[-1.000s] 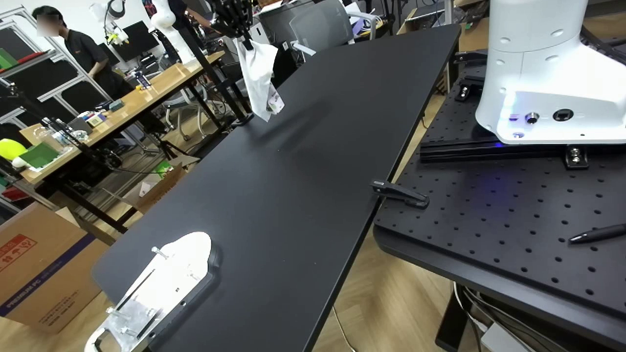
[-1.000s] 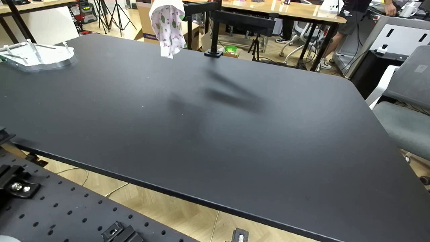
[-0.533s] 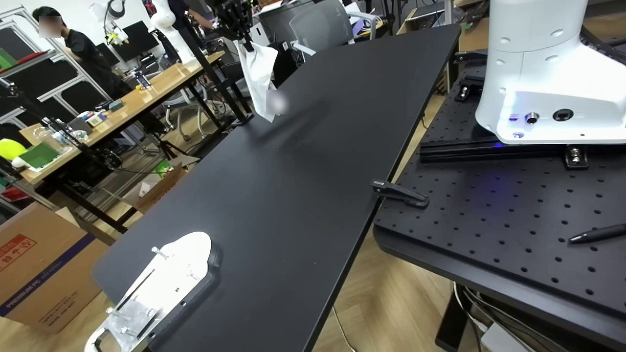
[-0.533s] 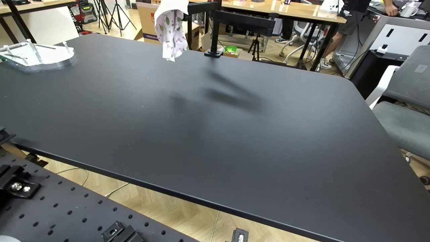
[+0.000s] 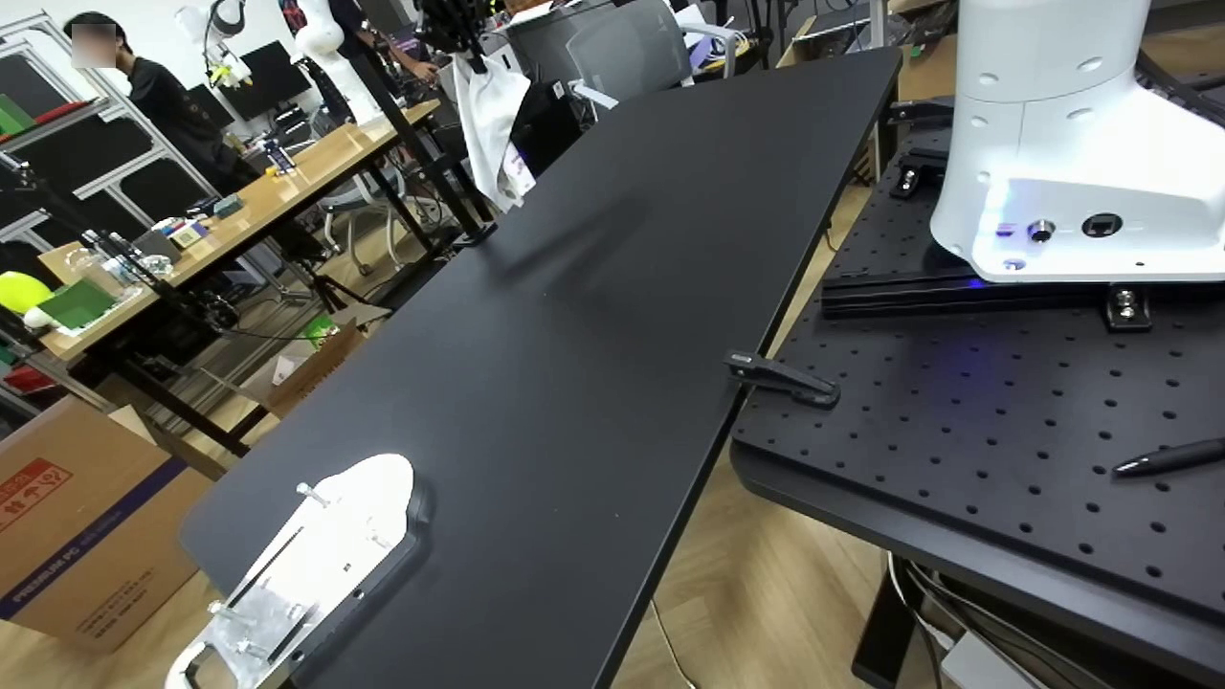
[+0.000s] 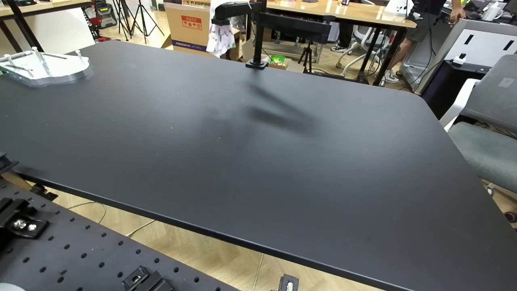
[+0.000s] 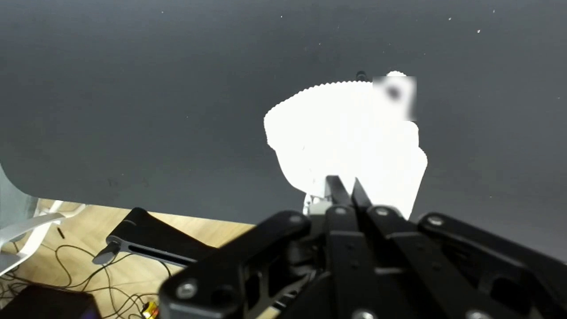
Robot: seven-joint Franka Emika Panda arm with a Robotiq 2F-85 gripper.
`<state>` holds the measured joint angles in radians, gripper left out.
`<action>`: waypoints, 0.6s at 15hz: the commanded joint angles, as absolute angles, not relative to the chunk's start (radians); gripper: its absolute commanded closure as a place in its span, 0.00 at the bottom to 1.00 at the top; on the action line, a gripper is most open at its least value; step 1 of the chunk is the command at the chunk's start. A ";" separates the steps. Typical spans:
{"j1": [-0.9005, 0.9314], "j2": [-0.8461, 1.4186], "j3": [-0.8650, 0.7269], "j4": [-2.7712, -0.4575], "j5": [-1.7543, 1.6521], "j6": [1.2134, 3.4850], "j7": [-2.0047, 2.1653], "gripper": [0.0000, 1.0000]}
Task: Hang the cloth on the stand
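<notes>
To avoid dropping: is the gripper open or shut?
The gripper is shut on the cloth: fingertips nearly meet in the wrist view; an exterior view shows it hanging.

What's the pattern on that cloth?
The cloth has small, blurry purplish marks on white; an exterior view shows it best.

By the flat, pale-specked black table (image 6: pixel 282 173), your jointed black gripper (image 7: pixel 345 179) is contrasting with a draped white cloth (image 5: pixel 488 120) bearing a pinkish print; beside the table, a rectangular brown cardboard box (image 5: pixel 115 498) is displaying a blue-violet stripe (image 5: pixel 96 538) and red label (image 5: pixel 31 493).
</notes>
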<state>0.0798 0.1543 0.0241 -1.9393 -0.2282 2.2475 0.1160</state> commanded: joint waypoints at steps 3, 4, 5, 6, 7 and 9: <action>0.067 0.165 0.006 -1.940 -0.230 2.245 0.157 0.99; 0.064 0.172 0.006 -1.943 -0.219 2.245 0.152 0.99; 0.062 0.180 0.005 -1.945 -0.209 2.244 0.149 0.99; 0.061 0.190 0.004 -1.946 -0.200 2.244 0.149 0.99; 0.060 0.200 0.003 -1.946 -0.194 2.241 0.149 0.99; 0.060 0.217 0.001 -1.945 -0.184 2.235 0.153 0.72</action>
